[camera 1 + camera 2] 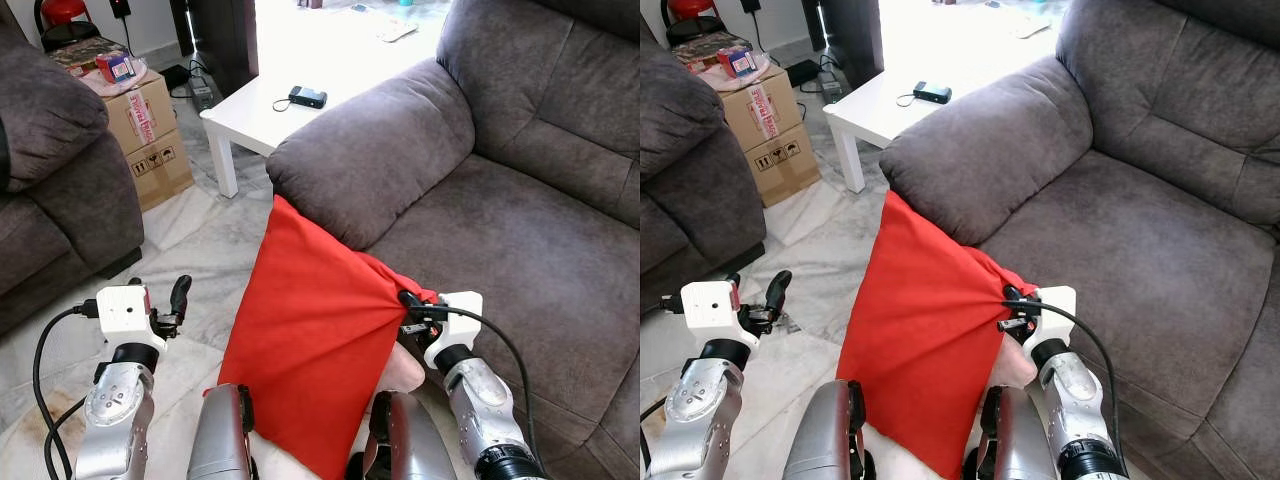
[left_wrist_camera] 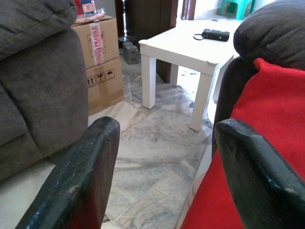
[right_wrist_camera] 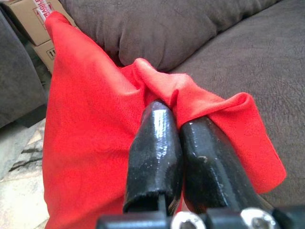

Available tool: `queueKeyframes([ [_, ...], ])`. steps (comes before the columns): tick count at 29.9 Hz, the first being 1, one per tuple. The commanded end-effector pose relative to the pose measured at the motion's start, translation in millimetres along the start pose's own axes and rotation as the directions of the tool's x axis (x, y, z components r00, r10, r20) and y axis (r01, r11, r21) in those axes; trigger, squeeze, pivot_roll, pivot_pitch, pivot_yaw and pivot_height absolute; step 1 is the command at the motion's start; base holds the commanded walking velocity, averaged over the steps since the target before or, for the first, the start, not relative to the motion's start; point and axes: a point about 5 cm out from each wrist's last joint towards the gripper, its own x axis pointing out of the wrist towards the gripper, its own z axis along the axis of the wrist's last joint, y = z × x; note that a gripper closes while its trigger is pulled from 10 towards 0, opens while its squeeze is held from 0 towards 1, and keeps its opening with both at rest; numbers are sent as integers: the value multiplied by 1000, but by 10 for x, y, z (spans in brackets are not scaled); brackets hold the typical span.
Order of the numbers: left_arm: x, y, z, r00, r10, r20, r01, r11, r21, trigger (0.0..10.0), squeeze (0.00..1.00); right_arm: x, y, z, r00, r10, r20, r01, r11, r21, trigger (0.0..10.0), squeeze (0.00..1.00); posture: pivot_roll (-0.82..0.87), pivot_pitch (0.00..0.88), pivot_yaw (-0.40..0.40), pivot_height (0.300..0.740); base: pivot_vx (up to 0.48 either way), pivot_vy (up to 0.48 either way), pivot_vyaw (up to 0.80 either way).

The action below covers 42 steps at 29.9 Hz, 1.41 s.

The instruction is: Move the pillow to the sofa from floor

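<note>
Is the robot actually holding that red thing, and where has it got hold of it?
Yes. The right gripper is shut on the red pillow, pinching a bunched fold of cloth at its sofa-side edge. The left gripper is open, holding nothing.

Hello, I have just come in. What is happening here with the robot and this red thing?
The robot is lifting a red pillow toward the grey sofa. Its right gripper is shut on a bunched corner of the pillow, next to the front edge of the sofa seat. The pillow hangs tilted, its top corner against the sofa armrest. The left gripper is open beside the pillow, holding nothing.
</note>
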Motion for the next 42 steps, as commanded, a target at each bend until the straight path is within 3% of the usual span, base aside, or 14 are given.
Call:
queueKeyframes([
  [1, -20, -9, -26, 1000, -10, -7, 10, 1000, 16, 10000, 0, 27, -94, 233, 993, -40, 111, 42, 999, -17, 10000, 0, 191, 109, -74, 573, 0, 0, 0],
  [25, -13, -40, -33, 1000, -20, -13, 20, 1000, 13, 10000, 0, 19, -90, 233, 992, -49, 115, 51, 999, -14, 10000, 0, 189, 133, -72, 573, 0, 0, 0],
  [42, -15, -43, -41, 1000, -23, -16, 23, 1000, 14, 10000, 0, 4, -96, 217, 992, -54, 110, 56, 998, -12, 10000, 0, 190, 135, -69, 657, 0, 0, 0],
])
